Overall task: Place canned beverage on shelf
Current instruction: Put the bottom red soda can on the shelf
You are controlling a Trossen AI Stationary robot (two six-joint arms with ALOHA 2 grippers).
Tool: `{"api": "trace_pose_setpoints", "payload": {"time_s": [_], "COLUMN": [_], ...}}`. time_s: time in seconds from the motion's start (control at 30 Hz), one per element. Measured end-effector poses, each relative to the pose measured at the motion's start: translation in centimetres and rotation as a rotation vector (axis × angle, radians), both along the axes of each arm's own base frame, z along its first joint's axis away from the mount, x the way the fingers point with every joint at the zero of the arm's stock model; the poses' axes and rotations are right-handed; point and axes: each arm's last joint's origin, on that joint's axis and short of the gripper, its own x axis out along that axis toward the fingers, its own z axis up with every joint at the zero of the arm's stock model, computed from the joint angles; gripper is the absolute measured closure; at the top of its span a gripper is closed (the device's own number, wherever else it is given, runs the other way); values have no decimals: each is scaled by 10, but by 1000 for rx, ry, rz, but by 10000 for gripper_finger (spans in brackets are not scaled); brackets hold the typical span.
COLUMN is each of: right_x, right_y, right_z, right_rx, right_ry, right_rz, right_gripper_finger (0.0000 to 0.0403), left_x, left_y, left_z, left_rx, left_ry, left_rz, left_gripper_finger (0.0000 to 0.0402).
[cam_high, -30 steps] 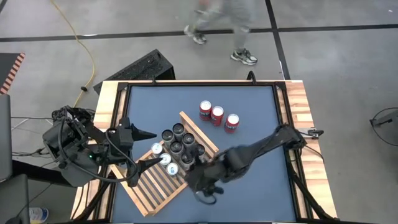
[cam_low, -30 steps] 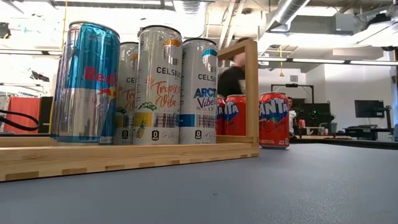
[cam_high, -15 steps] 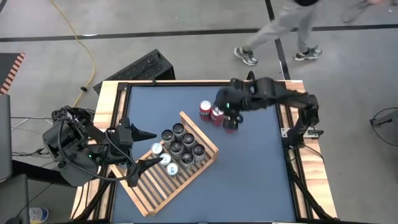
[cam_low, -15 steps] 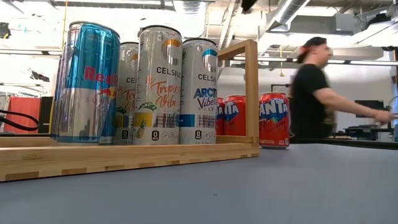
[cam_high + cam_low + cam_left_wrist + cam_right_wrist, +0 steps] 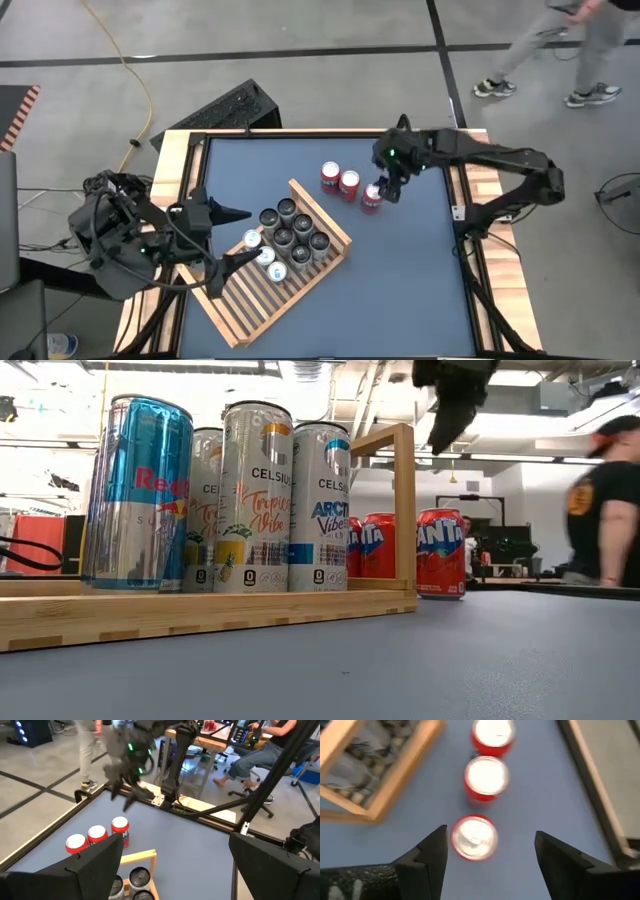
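The blue tabletop (image 5: 400,280) carries the shelf (image 5: 250,300), a light slatted wooden rack lying askew toward the near left corner, one end reaching the left edge. A cluster of tall slim cans (image 5: 290,236) stands upright on its far end. Three red cans (image 5: 347,186) stand in a row on the bare tabletop toward the far edge, well apart from the shelf's frame. The right hand (image 5: 383,187) hangs over the red can (image 5: 372,197) nearest the right edge, fingers spread and apparently not touching it. The left hand (image 5: 238,238) waits open at the left edge, over the shelf
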Motion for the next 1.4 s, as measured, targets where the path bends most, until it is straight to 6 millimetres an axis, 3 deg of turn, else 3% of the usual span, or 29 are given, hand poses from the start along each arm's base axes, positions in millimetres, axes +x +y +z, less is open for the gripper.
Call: {"api": "trace_pose_setpoints", "payload": {"time_s": [0.17, 0.57, 0.9, 1.4], "right_x": [6, 28, 31, 31], "right_y": [6, 6, 2, -1], "right_z": [-40, -81, -86, -93], "right_rx": [34, 18, 0, -11], "right_ry": [4, 190, 225, 218], "right_rz": [28, 126, 132, 150], "right_gripper_finger": [143, 141, 146, 305], "left_x": [2, 2, 1, 1], "left_y": [2, 2, 2, 2], "left_z": [0, -1, -1, -1], "left_rx": [4, -13, -12, -32], "left_ry": [1, 3, 7, 11], "left_rz": [9, 14, 12, -1], "left_gripper_finger": [49, 49, 49, 49]}}
